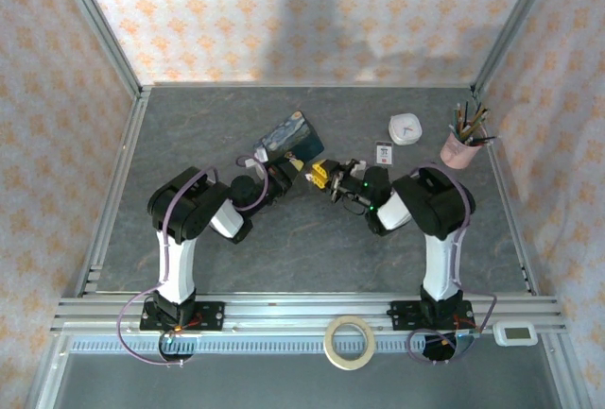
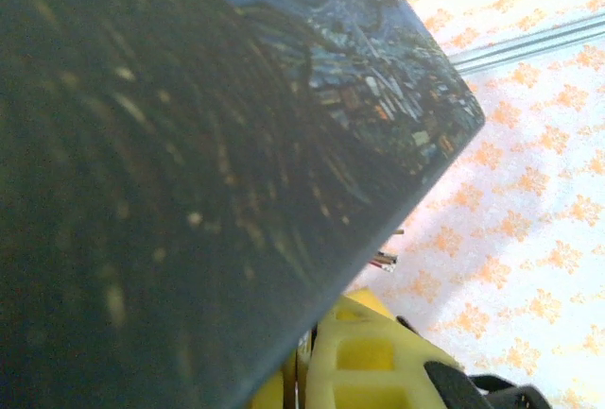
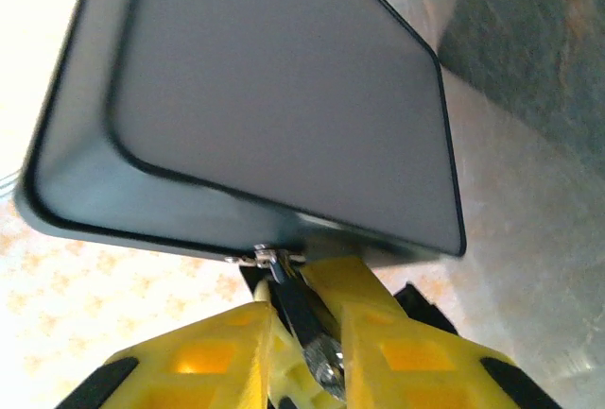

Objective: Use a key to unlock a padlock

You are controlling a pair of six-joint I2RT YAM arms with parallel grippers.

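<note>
The grey stone-patterned table [image 1: 284, 258] is viewed from high above its near edge, facing the far edge, by the top external camera. The blue painted rectangular box [image 1: 288, 140], shared by all views, is seen very close: painted face from the left wrist, grey underside from the right.

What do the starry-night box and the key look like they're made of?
The starry-night box: probably thin metal, judging by its rolled rim and smooth grey satin underside; could be plastic. The key: bare silvery metal with bright glints.
</note>
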